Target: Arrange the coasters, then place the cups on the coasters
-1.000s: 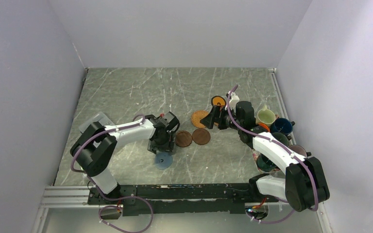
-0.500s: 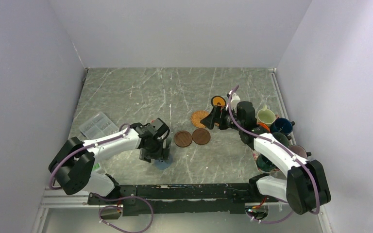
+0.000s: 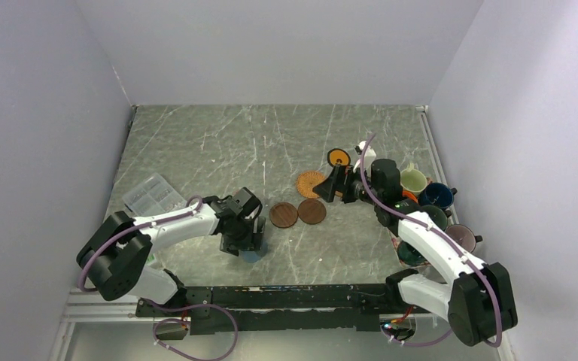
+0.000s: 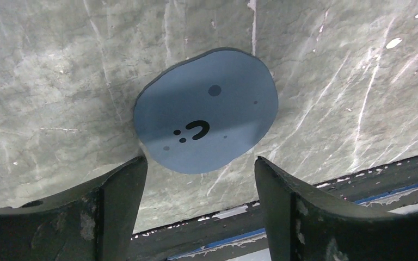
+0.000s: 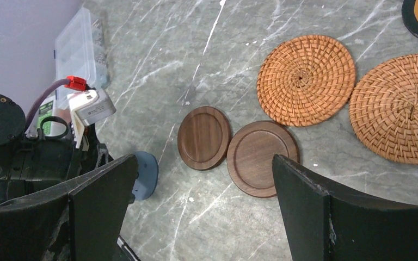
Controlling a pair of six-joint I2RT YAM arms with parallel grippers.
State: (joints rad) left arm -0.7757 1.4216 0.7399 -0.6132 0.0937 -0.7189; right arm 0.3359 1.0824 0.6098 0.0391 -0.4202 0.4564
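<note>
L gripper [image 4: 198, 182]: hangs part-open, grips nothing, sits astride near part of blue-grey coaster [image 4: 207, 109] by near edge of table [image 4: 60, 65]; far closer than R gripper [image 5: 204, 185].

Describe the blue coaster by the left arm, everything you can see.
The blue coaster is a thin, roughly round blue-grey disc, matte, printed with a small black hook and two dots plus a few dark specks. It lies flat on the marble table near its front edge, apart from the brown coasters. The left fingers stand open beside its near rim, not gripping it.
</note>
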